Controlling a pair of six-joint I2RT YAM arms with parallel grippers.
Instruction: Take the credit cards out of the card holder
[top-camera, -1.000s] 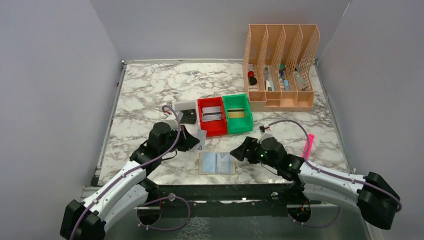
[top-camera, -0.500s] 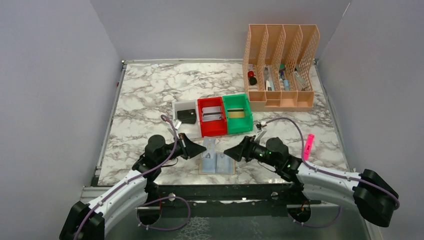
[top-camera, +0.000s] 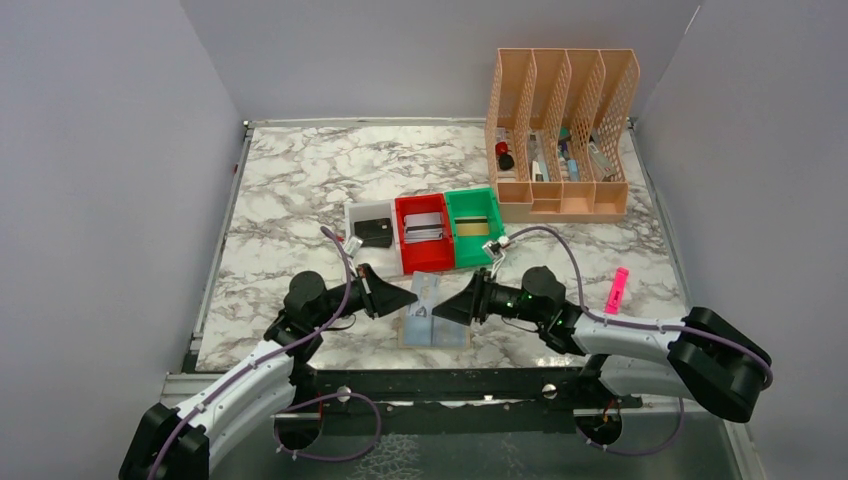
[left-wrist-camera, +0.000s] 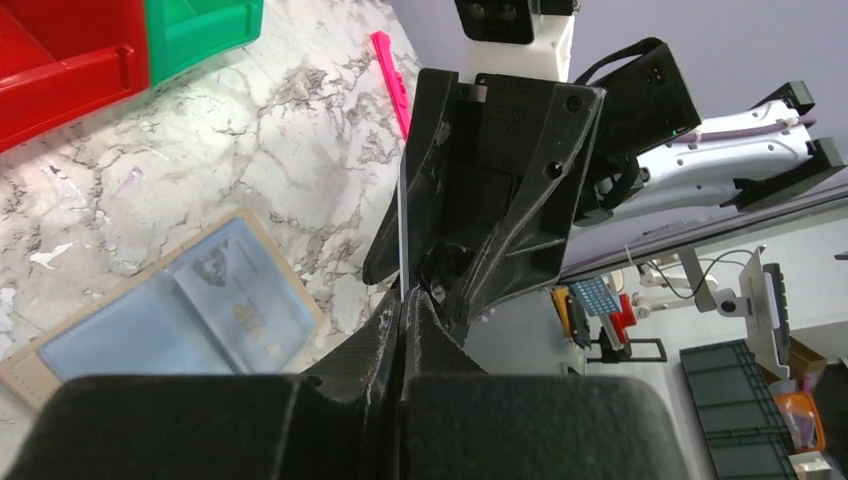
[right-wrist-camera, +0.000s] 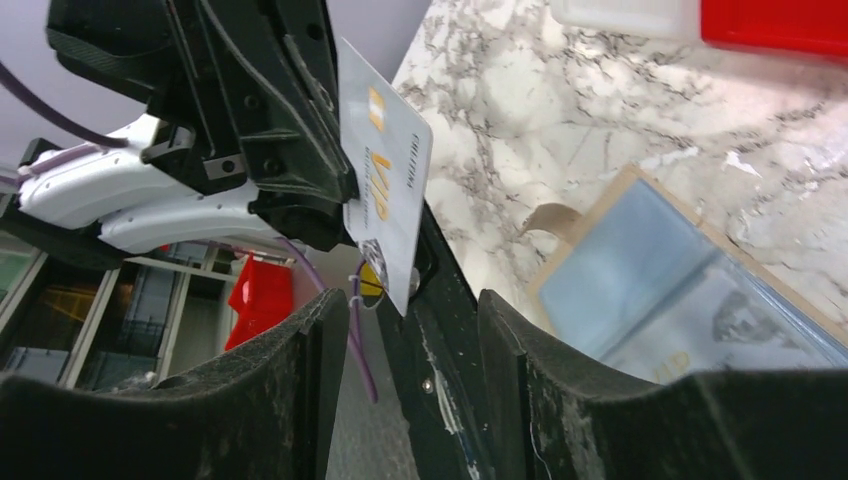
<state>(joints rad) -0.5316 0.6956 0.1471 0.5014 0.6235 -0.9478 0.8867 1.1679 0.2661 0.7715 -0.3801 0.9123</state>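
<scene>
card holder: tan, open flat, blue-grey inside up | 1 silvery card: nearly flat, left edge pinched, above holder

Red tray: just beyond the left claw.
Green tray: beyond the right claw, touching the red tray.
White tray: beyond the left claw, leftward.
Pink marker: well right of the right claw.
Peach rack: far beyond it.
</scene>
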